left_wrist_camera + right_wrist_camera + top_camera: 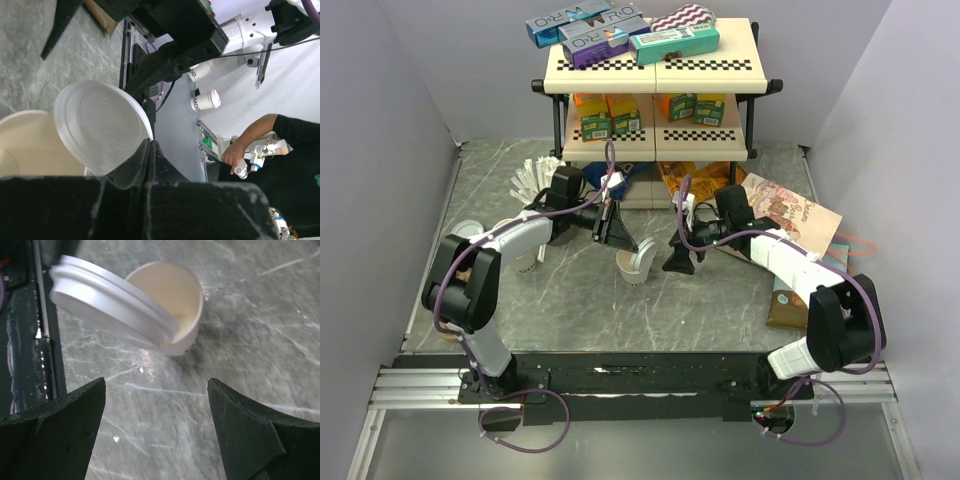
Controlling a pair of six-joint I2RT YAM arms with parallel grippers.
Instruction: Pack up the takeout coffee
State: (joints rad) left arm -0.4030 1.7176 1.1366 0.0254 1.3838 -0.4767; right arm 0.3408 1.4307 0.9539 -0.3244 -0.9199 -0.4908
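Note:
The takeout coffee cup [628, 272] stands upright and open on the marble table, its cream inside showing in the right wrist view [172, 292] and at the left edge of the left wrist view [27, 145]. My left gripper [619, 238] [150, 144] is shut on the edge of a flat round white plastic lid [97, 127], holding it tilted over the cup's rim [107, 305] [643, 256]. My right gripper [678, 262] [156, 390] is open and empty, low over the table just right of the cup.
A two-tier shelf [655, 72] with boxes stands at the back. A brown paper bag [790, 215] lies at the right. A cup of white sticks [535, 178] and a spare lid [468, 230] sit at the left.

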